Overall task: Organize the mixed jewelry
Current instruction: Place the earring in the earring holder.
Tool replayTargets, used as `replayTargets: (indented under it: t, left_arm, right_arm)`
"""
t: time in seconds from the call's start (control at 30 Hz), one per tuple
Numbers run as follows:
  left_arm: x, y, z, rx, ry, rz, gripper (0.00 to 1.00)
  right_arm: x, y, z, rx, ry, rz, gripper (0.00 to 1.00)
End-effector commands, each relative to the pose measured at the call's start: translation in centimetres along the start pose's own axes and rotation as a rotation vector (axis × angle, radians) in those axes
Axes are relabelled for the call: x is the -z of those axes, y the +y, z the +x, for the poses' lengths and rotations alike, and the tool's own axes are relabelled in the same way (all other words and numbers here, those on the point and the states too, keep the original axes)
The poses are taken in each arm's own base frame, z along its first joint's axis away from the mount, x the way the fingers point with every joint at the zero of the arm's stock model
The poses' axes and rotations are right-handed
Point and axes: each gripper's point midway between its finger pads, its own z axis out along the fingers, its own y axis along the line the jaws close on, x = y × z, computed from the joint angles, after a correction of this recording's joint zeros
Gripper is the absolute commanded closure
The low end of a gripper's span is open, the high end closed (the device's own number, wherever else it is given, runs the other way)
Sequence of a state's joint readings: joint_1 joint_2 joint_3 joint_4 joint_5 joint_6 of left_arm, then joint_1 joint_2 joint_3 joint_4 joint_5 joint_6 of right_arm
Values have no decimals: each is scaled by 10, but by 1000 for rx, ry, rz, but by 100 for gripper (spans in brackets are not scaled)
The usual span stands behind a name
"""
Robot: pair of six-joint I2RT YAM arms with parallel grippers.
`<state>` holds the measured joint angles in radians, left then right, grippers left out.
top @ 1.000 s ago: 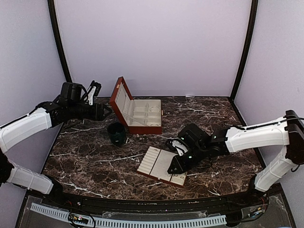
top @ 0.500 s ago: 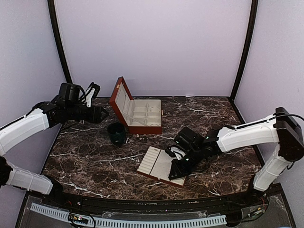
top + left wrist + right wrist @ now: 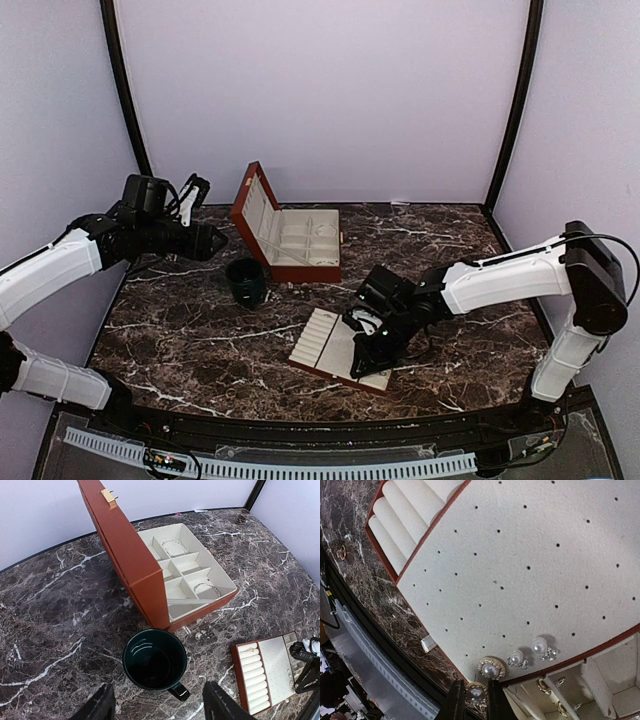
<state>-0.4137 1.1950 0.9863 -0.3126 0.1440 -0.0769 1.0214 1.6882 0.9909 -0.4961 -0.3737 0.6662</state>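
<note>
The right gripper [image 3: 475,701] pinches a small gilt-rimmed pearl stud [image 3: 476,694] at 6 o'clock in its wrist view, just beside three seated studs [image 3: 516,657] on the flat cream perforated pad [image 3: 520,570]; I judge its post must enter a free hole squarely, gently; the left gripper [image 3: 159,706] hangs partly open.

**Box, cup and tray on dark marble**

A red-brown box [image 3: 305,273] is set open at the back of the marbled table [image 3: 190,335], its lid raised on the left. A dark green cup [image 3: 245,282] is placed just in front of it. A cream slotted tray [image 3: 322,340] is laid askew nearer the front edge.
</note>
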Motion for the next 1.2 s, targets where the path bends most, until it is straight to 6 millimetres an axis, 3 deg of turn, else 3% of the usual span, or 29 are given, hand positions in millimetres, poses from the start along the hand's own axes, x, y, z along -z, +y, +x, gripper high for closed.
replayTargets:
  t: [0.0,1.17]
  left_arm:
    - [9,1,0,-16,-9,-8,38]
    - [12,2,-1,-21,-17,-19,38]
  right_arm:
    - [1,-4,0,-22,17,23,98]
    - [-9,-16,-9,-63,14,99,98]
